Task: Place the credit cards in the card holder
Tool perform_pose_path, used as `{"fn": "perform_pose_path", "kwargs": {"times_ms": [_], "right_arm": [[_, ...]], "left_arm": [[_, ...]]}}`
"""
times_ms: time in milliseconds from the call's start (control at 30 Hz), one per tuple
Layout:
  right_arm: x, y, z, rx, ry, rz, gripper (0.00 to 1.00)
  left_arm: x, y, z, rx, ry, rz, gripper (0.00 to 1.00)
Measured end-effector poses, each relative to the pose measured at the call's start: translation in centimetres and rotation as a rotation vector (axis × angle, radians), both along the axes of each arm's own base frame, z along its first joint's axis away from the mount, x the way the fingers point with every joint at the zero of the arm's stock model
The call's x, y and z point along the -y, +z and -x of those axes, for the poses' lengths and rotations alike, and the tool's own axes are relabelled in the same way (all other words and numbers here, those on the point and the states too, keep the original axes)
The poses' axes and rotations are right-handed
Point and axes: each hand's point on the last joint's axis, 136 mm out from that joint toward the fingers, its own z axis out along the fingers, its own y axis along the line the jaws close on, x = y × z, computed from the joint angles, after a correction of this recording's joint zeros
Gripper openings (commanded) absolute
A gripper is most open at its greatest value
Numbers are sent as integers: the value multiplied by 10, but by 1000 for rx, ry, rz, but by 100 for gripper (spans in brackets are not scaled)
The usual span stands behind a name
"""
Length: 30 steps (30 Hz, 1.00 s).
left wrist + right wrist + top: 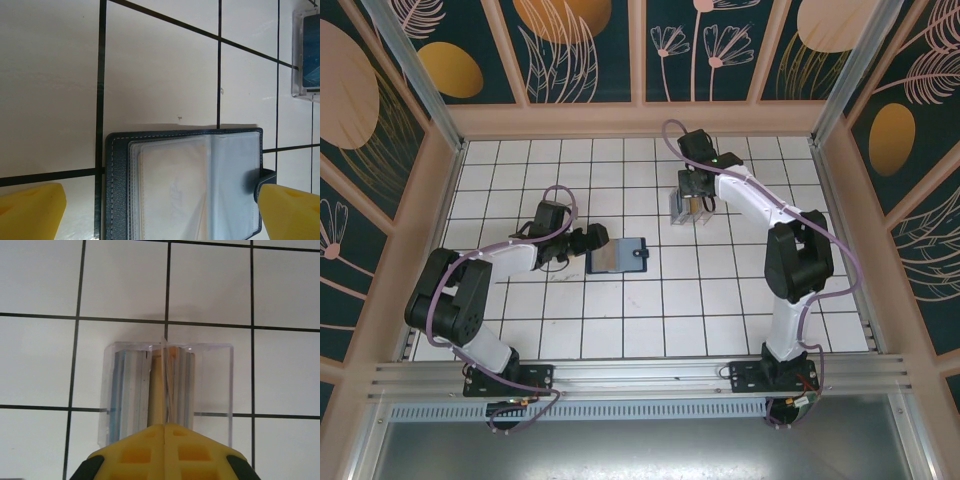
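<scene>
My left gripper [596, 238] stood wide apart beside the open card holder [180, 185] on the table [720, 300]; my right gripper [165, 430] was pressed together over the credit cards [156, 385] in the clear tray [222, 390]; picking step, I judged; next, carry one card leftward.

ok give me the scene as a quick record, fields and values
card holder: lying open, clear sleeves up
left claw: open, a finger at each side of the card holder
right claw: shut, over the clear tray
credit cards: standing on edge in the clear tray
held card: cannot tell
</scene>
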Motion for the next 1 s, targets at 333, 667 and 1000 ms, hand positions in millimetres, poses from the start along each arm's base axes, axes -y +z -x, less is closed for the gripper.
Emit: {"fn": "perform_pose_path", "kwargs": {"times_ms": [333,667,1000], "right_arm": [[-5,3,1,-7,10,-45,0],[-10,15,1,9,23,-103,0],[9,-9,5,-5,-17,-22,0]], "left_arm": [[0,0,0,0,1,-1,99],[0,0,0,0,0,0,99],[0,0,0,-1,-2,2,98]]}}
